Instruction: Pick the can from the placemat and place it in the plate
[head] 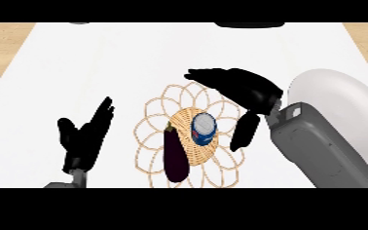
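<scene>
Right forearm [316,143] fills the lower right corner for me, and its hand [241,90] hangs over the placemat [188,136], fingers close together, thumb dropped toward the mat's right side, holding nothing. Just left of that thumb sits the can [203,128], upright on the woven centre. Annoying bit: an eggplant [174,156] lies right against the can's left side. If I close from here, I reckon the fingers could nudge the eggplant or tip the can. Plate [330,90] is off to the right, partly hidden behind my arm. Left hand [84,136] rests open at the left.
</scene>
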